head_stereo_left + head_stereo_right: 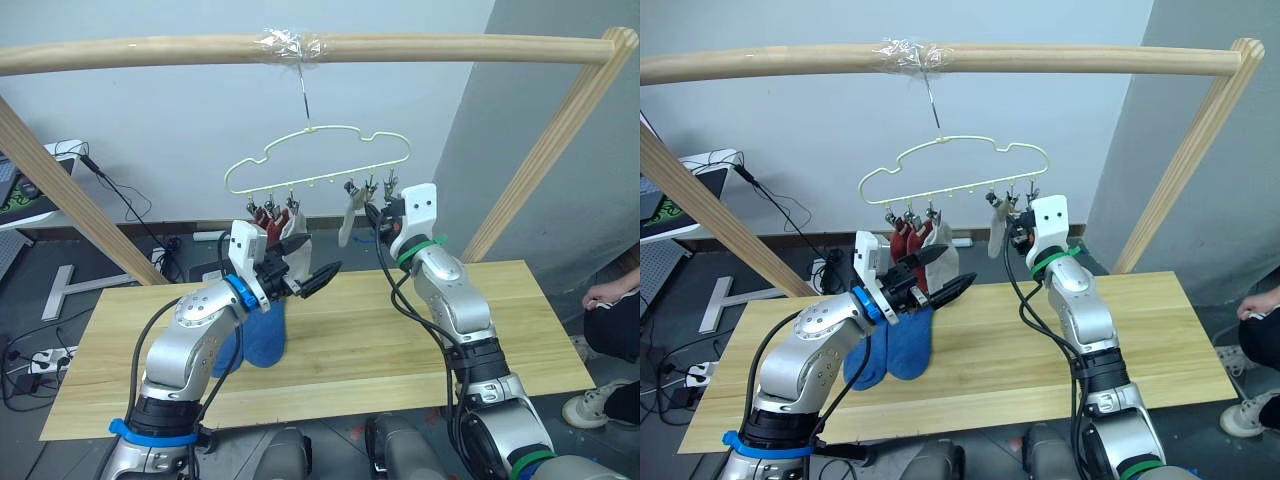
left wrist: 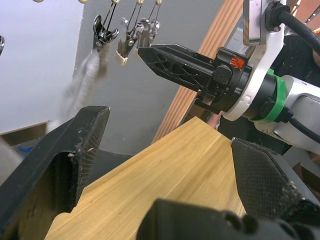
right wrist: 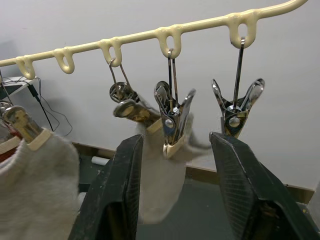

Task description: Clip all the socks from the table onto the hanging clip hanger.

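Two blue socks (image 1: 890, 348) lie on the tabletop (image 1: 1040, 340) just below the open, empty left gripper (image 1: 940, 272); the right gripper (image 3: 172, 195), jaws apart, faces the hanger (image 1: 950, 165) clips.

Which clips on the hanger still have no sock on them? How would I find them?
Find the wooden pole across the top, where the clip hanger hangs by its hook. Follow its row of clips to the end by the right gripper. The last two metal clips hang bare, while the one before them pinches a light grey sock.
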You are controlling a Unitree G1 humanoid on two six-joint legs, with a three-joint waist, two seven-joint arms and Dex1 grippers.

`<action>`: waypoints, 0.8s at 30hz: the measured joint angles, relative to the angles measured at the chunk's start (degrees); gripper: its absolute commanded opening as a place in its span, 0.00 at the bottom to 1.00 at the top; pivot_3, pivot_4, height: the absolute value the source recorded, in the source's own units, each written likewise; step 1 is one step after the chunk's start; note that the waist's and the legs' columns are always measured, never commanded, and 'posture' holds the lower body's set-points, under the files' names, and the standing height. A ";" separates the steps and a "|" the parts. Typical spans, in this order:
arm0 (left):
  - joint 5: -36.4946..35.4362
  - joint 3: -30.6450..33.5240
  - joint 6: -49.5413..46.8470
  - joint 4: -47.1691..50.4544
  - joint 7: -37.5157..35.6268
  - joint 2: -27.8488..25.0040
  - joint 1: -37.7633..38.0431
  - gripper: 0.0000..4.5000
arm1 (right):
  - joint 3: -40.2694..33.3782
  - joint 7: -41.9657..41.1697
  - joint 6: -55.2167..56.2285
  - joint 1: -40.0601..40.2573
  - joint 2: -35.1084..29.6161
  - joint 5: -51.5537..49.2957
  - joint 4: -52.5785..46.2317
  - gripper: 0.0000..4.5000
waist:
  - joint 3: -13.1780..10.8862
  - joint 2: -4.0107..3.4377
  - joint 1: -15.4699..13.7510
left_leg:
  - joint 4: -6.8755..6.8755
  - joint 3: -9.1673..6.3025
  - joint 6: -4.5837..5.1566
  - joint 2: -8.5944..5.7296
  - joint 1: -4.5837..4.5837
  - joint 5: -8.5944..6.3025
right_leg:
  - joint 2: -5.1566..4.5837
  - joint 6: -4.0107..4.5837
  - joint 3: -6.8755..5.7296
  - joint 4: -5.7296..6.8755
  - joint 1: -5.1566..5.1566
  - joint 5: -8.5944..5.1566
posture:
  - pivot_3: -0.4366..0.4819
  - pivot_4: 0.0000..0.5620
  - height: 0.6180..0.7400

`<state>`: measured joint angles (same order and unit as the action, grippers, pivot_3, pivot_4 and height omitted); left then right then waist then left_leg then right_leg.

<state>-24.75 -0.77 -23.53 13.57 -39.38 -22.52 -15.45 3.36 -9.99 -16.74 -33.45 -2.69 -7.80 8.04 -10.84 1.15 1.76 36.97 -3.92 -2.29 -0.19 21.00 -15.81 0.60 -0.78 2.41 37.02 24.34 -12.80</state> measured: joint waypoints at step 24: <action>-0.58 1.17 -1.07 0.16 0.10 -0.60 -1.63 1.00 | -0.55 -0.15 7.22 -9.08 1.41 2.05 13.28 0.49 | 0.00 0.00 -0.05 | 0.01 -0.01 0.00 0.00 -0.02 0.00 | -0.01 0.28 -0.02 0.06 0.00 0.17 | 0.54 0.28 1.00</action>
<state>-25.33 0.39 -24.60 13.73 -39.28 -23.12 -17.09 2.82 -10.13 -9.51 -42.53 -1.27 -5.76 21.31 -10.84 1.15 1.72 36.98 -3.92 -2.29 -0.20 20.97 -15.81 0.60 -0.49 2.39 37.08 24.34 -12.63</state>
